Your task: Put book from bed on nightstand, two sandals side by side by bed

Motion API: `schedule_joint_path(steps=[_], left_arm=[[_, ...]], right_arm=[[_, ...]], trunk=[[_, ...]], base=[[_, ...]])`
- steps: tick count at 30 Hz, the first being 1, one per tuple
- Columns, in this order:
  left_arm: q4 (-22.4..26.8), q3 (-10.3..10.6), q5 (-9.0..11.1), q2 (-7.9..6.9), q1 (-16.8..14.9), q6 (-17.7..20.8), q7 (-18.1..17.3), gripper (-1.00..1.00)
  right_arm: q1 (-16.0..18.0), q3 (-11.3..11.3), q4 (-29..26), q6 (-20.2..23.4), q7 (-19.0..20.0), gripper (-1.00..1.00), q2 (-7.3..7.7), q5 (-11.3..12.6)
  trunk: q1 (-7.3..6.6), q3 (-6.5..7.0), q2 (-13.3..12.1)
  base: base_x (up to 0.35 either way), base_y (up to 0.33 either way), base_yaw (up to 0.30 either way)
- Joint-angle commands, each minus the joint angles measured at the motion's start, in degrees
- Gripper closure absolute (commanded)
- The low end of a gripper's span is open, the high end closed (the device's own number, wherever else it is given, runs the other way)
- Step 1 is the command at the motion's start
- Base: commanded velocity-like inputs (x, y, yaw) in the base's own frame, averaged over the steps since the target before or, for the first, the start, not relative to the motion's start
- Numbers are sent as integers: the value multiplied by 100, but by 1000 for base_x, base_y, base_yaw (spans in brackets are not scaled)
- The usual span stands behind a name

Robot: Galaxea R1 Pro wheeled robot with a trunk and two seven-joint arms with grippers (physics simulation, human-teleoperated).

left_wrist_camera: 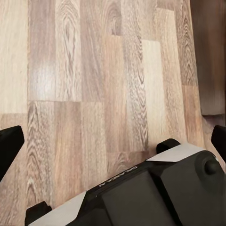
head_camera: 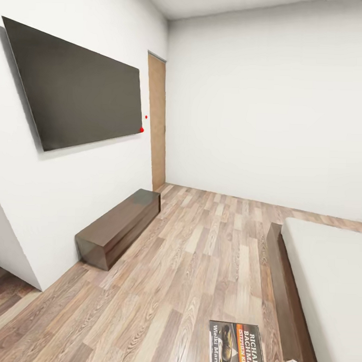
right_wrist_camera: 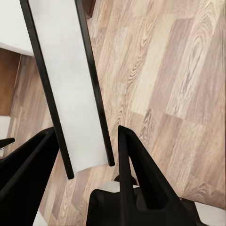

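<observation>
**Book pinched in right fingers, left hand free**

Left gripper (left_wrist_camera: 113, 141): fingers spread wide, nothing between them, just floor beyond the tips. The book (head_camera: 237, 348) sits edge-on between the right gripper (right_wrist_camera: 87, 132) fingers (right_wrist_camera: 136, 174), which look closed on both covers, near one end. It's thick and likely stiff with slick covers, so you'd grip deeper, nearer the spine. The bed (head_camera: 330, 272) lies just beside.
</observation>
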State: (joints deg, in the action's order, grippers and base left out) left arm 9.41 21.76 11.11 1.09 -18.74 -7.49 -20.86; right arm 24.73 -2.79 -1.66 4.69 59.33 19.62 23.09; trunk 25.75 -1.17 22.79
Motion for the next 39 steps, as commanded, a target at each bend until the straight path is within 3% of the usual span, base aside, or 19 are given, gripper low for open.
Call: schedule_joint_path(steps=[1,39], left_arm=[[-9,48,58,2,-7,-24,-10,-100],[-9,48,58,5,-7,-24,-5,-100]], right_arm=[[4,-16,0,49,17,100,-1,56],[5,-17,1,49,17,100,-2,56]], trunk=[[3,-12,13],[3,-12,13]], base=[[0,0,-282],[0,0,-278]])
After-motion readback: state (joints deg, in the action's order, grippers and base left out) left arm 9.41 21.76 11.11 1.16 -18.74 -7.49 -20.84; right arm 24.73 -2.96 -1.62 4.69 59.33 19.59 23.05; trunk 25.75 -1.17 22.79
